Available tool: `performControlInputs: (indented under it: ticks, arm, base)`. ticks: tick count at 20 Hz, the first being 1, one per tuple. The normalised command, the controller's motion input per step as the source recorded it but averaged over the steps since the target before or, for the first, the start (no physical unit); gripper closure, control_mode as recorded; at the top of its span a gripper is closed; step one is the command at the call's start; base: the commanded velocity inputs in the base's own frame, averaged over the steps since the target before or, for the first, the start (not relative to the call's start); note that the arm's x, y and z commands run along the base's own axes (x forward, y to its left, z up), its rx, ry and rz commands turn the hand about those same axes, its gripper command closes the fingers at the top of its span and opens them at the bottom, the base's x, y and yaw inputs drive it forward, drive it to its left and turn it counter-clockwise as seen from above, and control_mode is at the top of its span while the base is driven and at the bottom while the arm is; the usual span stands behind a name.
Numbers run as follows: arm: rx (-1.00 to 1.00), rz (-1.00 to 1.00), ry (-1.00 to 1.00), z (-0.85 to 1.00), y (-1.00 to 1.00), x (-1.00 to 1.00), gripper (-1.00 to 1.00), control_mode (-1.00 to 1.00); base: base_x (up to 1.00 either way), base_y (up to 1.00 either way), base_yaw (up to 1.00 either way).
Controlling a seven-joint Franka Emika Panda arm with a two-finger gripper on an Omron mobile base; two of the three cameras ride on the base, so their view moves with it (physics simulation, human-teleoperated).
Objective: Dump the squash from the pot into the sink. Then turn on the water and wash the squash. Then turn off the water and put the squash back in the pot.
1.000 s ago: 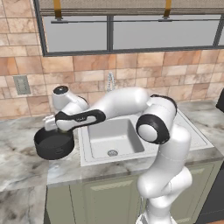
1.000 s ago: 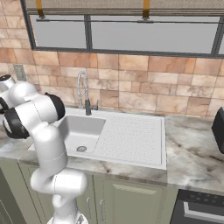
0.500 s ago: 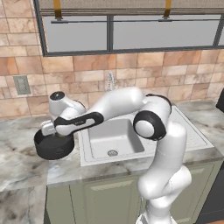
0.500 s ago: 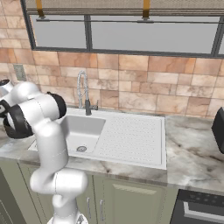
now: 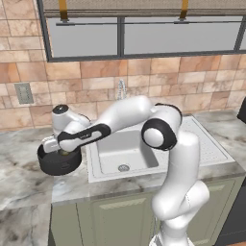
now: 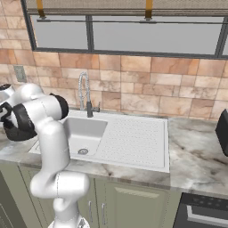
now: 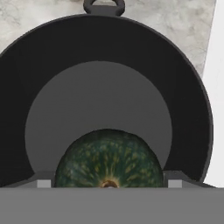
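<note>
The black pot [image 5: 58, 163] stands on the marble counter left of the sink [image 5: 126, 150]. In the hand view I look straight down into the pot [image 7: 109, 87], with one loop handle [image 7: 104, 6] at the top. The squash [image 7: 109, 159], dark green with yellow flecks, is held above the pot's floor. My gripper [image 5: 59, 152] hangs just over the pot's mouth and is closed on the squash. In the hand view the gripper [image 7: 109, 183] has one fingertip on either side of the squash, gripping it from both sides. No water runs from the faucet [image 6: 83, 88].
The sink basin has a round drain [image 5: 124, 167], and a ribbed drainboard [image 6: 133, 139] lies to its right. The tiled wall and a window rise behind the counter. A dark appliance [image 6: 222, 131] stands at the far right. My arm reaches across the basin's left part.
My hand has come down a little over the pot. The jaws have stayed as wide as before.
</note>
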Motion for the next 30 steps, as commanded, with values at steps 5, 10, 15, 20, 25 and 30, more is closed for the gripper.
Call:
performControlInputs:
  ticks: [5,10,15,20,25,30]
  arm:
    - [0.00,0.00,0.05,-0.19,0.12,0.20,1.00,-1.00]
    - [0.00,0.00,0.01,-0.12,0.14,0.23,1.00,-1.00]
    - [0.00,0.00,0.00,-0.10,0.12,0.19,1.00,-1.00]
    - [0.00,0.00,0.01,-0.09,0.08,0.12,1.00,-1.00]
    - [0.00,0.00,0.02,-0.05,0.01,0.03,1.00,-1.00]
    - [0.00,0.00,0.04,-0.09,0.01,0.01,1.00,-1.00]
  base:
    - [0.00,0.00,0.00]
    - [0.00,0.00,0.00]
    - [0.00,0.00,0.00]
    - [0.00,0.00,0.00]
    - [0.00,0.00,0.00]
    - [0.00,0.00,0.00]
